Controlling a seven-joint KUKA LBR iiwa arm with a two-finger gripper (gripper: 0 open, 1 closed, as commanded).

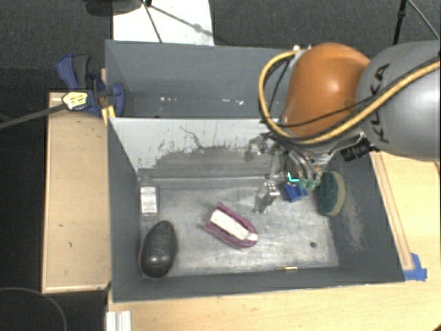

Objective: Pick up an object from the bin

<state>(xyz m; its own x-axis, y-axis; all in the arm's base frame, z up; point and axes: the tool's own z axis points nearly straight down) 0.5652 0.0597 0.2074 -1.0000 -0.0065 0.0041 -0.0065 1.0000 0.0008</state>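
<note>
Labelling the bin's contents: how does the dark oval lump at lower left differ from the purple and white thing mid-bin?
The dark oval lump is one blackish colour; the purple and white thing is two-toned. The lump is rounded and bulky; the purple and white thing is flatter, slanting. The lump lies by the bin's left wall; the other on the open floor. Both lie loose.

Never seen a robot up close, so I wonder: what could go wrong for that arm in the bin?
The gripper sits close to a small blue thing and a green disc by the right wall; it may nudge one aside or catch both. The disc seems to rest against that sloping wall, so it might slide. The purple-and-white thing nearby could get shoved by a leftward move.
</note>
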